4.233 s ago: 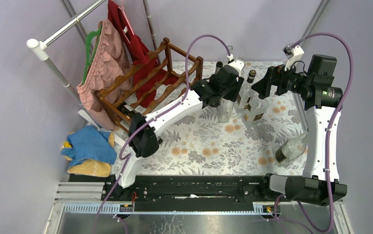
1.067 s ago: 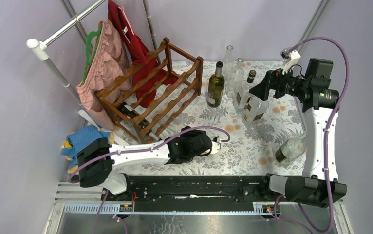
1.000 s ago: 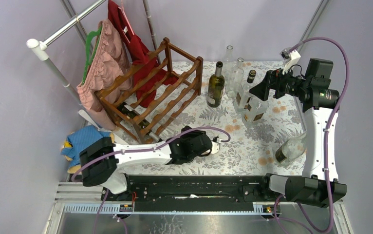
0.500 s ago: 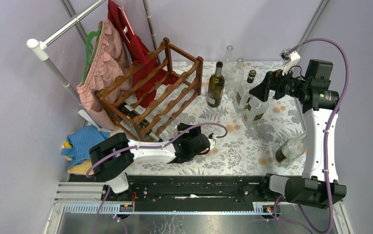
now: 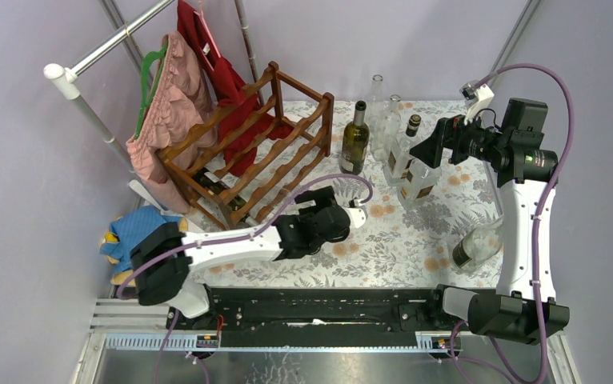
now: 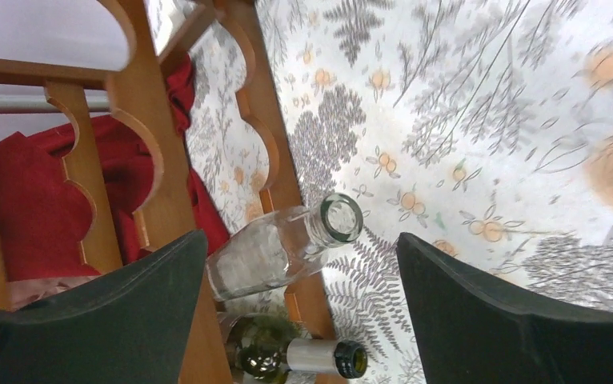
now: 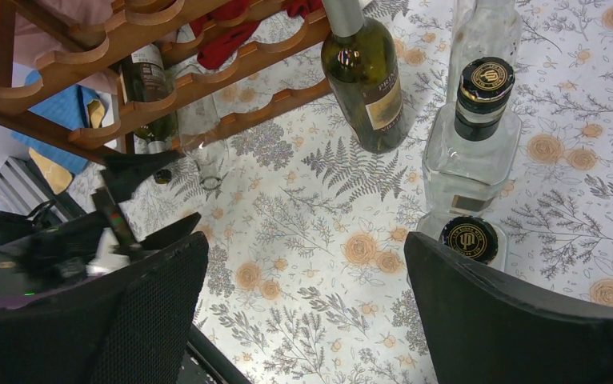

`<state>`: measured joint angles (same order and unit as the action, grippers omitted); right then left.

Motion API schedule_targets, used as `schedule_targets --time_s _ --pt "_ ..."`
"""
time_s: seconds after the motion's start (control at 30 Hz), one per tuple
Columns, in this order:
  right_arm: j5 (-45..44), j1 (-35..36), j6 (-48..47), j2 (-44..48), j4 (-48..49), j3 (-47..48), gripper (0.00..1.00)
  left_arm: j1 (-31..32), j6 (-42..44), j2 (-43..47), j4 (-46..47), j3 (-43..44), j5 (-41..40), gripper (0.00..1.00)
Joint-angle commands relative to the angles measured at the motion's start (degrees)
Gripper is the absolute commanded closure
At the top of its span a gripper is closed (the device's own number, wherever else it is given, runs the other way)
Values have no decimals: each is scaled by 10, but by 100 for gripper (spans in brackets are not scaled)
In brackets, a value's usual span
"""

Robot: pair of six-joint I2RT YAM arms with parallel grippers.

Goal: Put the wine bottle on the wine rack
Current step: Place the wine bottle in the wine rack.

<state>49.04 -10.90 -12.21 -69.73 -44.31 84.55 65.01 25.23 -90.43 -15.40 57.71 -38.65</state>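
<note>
**A:** Where has the wine bottle got to?

**B:** The wine bottle (image 6: 275, 252) (clear glass, no cork) lies on its side in the wine rack (image 6: 163, 172). Its neck crosses a scalloped rail, and its open mouth juts out over the flowered table (image 6: 487, 120).

**A:** Is anything holding it?

**B:** No. The left gripper (image 6: 301, 238) faces the bottle's mouth with its jaws spread wide. One finger shows on each side of the wrist view, and neither touches the glass.

**A:** Is it alone in the rack?

**B:** A green bottle (image 6: 287, 358) lies just beside it, with its neck pointing the same way. A red garment (image 6: 35, 200) shows behind the rails.

**A:** And the other arm?

**B:** The right gripper (image 7: 303, 240) hangs above the far right part of the table, jaws wide apart and empty. Below it stands a dark bottle (image 7: 365, 88) with a pale label, close to the rack's end. A square bottle (image 7: 479, 120) with a black cap stands near that. From overhead, the rack stands at the table's far left corner, well apart from the right arm.
</note>
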Motion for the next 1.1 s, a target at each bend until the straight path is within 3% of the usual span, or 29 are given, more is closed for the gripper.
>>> schedule_targets --time_s 0.0,0.17,0.33,0.63,0.8,0.87,0.97,1.07 --pt "11 -2 -9 15 7 4 0 12 -71 59 -37 26 42 4" --pt "12 -2 -14 13 7 5 0 13 -96 88 -55 14 51 6" --pt "30 -2 -38 14 3 5 0 14 -150 141 -64 28 112 10" --pt "136 -1 -271 62 -14 -29 0 -6 -279 257 -51 115 204 10" --pt "204 3 -307 83 -10 -56 0 -47 -316 304 -33 166 243 6" --pt "180 43 -310 76 -27 -61 0 -82 -329 310 -37 198 272 4" --pt "45 204 -341 66 -55 -77 0 -153 -348 304 -52 244 351 4" --pt "-47 318 -324 66 -14 -121 0 -201 -351 286 -66 290 395 5"
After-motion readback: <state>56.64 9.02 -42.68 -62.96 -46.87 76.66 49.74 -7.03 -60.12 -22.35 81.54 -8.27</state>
